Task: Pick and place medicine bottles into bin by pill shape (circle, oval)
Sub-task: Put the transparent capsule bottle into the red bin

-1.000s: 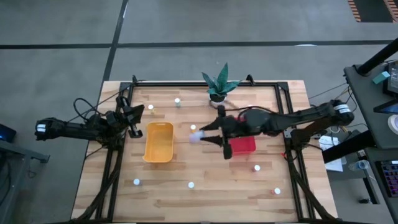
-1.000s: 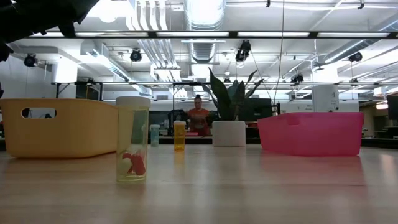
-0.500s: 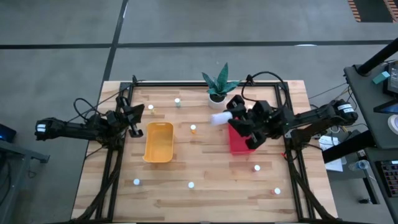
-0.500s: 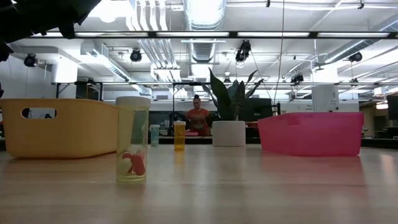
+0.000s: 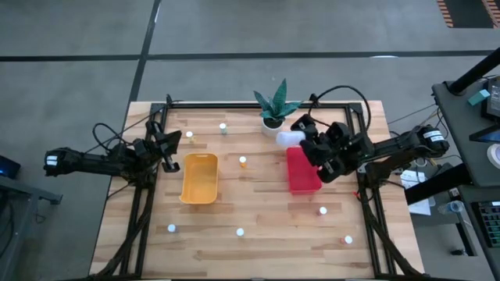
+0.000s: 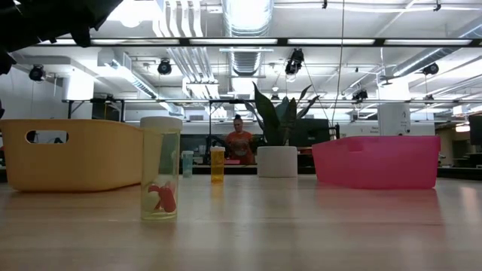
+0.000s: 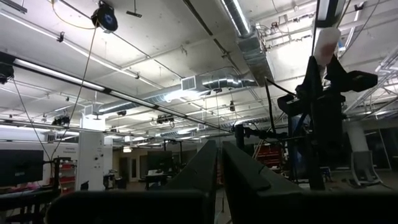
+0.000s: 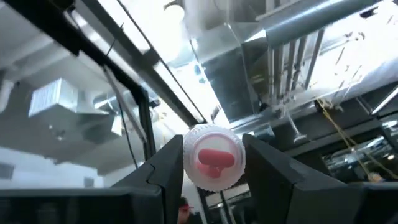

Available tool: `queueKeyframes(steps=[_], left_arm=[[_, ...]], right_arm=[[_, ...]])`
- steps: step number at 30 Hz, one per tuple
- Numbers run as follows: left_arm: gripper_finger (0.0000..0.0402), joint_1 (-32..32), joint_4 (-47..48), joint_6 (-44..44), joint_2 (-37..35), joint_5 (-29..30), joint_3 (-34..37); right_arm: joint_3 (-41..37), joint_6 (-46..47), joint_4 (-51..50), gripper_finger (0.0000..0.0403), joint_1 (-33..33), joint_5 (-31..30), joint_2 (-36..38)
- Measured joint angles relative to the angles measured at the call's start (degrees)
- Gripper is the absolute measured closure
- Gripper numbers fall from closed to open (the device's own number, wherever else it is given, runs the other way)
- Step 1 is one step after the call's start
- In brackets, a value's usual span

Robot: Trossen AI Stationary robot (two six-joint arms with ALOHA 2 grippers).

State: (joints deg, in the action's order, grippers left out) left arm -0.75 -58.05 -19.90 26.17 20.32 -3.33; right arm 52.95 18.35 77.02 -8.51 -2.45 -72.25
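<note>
Right claw (image 5: 294, 134) is gripping a medicine bottle (image 5: 290, 138) between its two fingers, holding it up off the counter (image 5: 250, 203) just beyond the far end of the red bin (image 5: 303, 173), near the potted plant (image 5: 274, 109). From the right wrist view, the bottle (image 8: 214, 157) is sitting squarely between the fingers (image 8: 160, 171) with its round end facing the camera, so its long axis is pointing along the claw's own line, and reddish pills are showing through it. In the high view, the bin is lying toward the near edge of the counter from the claw, with its long side running away from the plant, so I judge that the drop is turning on bringing the bottle back over the bin's opening before letting go. Left claw (image 5: 168, 148) is waiting beside the yellow bin (image 5: 199, 178) at the counter's left edge, its fingers lying almost together with nothing between them. Other bottles are standing scattered on the counter, one (image 5: 242, 161) between the two bins.
</note>
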Motion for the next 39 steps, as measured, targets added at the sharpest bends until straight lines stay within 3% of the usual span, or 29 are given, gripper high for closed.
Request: queueKeyframes(steps=[5, 8, 11, 17, 22, 30, 33, 39], left_arm=[[0.0394, 0.0, 0.0, 0.0, 0.0, 0.1, 0.0], [0.0394, 0.0, 0.0, 0.0, 0.1, 0.1, 0.0], [0.0394, 0.0, 0.0, 0.0, 0.2, 0.2, 0.0], [0.0394, 0.0, 0.0, 0.0, 0.3, 0.2, 0.0], [0.0394, 0.0, 0.0, -0.3, 0.4, 1.0, 0.0], [0.0394, 0.0, 0.0, -0.3, 0.4, 1.2, 0.0], [0.0394, 0.0, 0.0, -0.3, 0.4, 1.2, 0.0], [0.0394, 0.0, 0.0, -0.3, 0.4, 1.2, 0.0]], right_arm=[[0.2, 1.7, -3.0, 0.0266, 0.0, 0.8, -0.5], [0.2, 1.3, -2.4, 0.0266, 0.1, -3.3, 0.5], [0.7, 1.3, -1.7, 0.0266, 0.2, -3.4, 0.5], [2.2, 1.1, -0.6, 0.0266, 0.2, -1.0, 0.1], [2.7, -2.7, 6.4, 0.0266, 0.0, -0.4, -0.2], [4.7, -5.7, 4.7, 0.0266, -0.4, 1.7, -1.0], [4.8, -5.8, 1.3, 0.0266, -0.3, -0.1, -0.9], [6.3, -7.7, -24.4, 0.0266, 0.0, -16.6, 1.0]])
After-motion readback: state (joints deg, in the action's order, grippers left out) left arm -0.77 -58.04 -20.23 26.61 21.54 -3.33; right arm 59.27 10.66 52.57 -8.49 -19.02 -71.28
